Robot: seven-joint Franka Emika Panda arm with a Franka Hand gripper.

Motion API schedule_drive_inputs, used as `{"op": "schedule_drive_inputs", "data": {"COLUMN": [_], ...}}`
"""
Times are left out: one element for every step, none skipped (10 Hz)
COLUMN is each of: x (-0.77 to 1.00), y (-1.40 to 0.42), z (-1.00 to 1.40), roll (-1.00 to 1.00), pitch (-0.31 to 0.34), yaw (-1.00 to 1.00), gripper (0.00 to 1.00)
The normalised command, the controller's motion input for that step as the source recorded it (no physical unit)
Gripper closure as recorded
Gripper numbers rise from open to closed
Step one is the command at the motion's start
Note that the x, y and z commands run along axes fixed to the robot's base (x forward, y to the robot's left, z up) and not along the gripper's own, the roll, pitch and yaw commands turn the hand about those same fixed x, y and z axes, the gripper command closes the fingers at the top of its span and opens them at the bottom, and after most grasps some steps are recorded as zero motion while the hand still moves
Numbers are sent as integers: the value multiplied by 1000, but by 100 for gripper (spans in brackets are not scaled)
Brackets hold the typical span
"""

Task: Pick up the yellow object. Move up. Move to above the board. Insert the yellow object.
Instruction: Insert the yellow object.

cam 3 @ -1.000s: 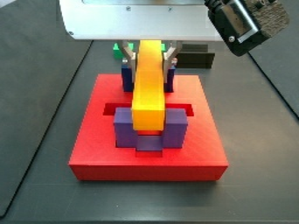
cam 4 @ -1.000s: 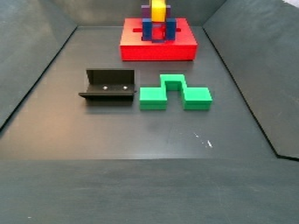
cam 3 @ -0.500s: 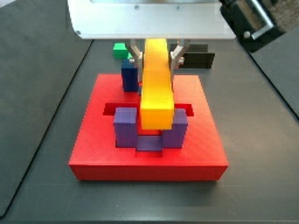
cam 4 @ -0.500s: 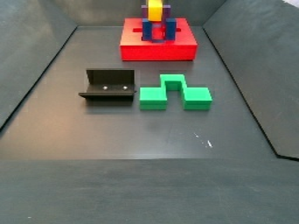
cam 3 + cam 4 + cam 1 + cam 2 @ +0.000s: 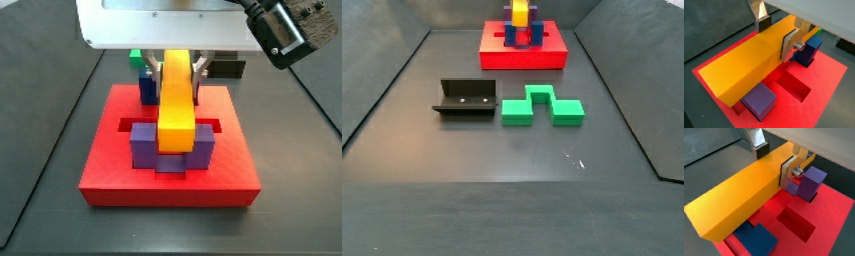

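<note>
Tool: one tool [image 5: 777, 31] was over the red board, and its two silver fingers [image 5: 789, 44] were clamped on the far end of the yellow bar. It showed in both wrist views [image 5: 774, 158] and in a side view [image 5: 178, 68].

Yellow object: there was one yellow object [image 5: 177, 100], a long plain bar. It sat tilted between the upright blocks on the board, with its far end held up by the tool and its near end low between the two purple blocks. It also showed in both wrist views [image 5: 747, 65] [image 5: 741, 198] and, very small, in a side view [image 5: 520, 13].

Board: there was one board [image 5: 120, 175], a big flat red square. It lay at the far end of the bench in a side view [image 5: 496, 58]. The wrist views showed a sunken slot [image 5: 794, 86] in it.

Purple blocks: two purple blocks [image 5: 144, 146] [image 5: 202, 145] stood up at the near side of the board, one on each side of the bar.

Blue blocks: one blue block [image 5: 809, 50] stood next to the tool's finger, and another blue block [image 5: 756, 239] stood across the bar from it.

Green block: one green notched block [image 5: 543, 106] lay on the bench [image 5: 516, 160], well apart from the board.

Fixture: one dark fixture [image 5: 464, 99] stood just beside the green block.

Black block: one black block [image 5: 229, 68] sat behind the board.
</note>
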Motion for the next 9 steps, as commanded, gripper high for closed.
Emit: {"op": "schedule_drive_inputs", "data": {"x": [-163,-74,-129,-77,-149,-186,0,20,100], "y": [0,0,0,0,0,0,0,-14,-29], "z": [-51,0,0,0,-46,-74,-51,-17,0], "roll": [1,0,0,0,0,0,0,0,0], "pitch": [-4,0,0,-3,-23,-36,-13,0,0], "yaw": [0,0,0,0,0,0,63,83,49], "gripper": [100,100,100,100,100,100,100,100,100]}}
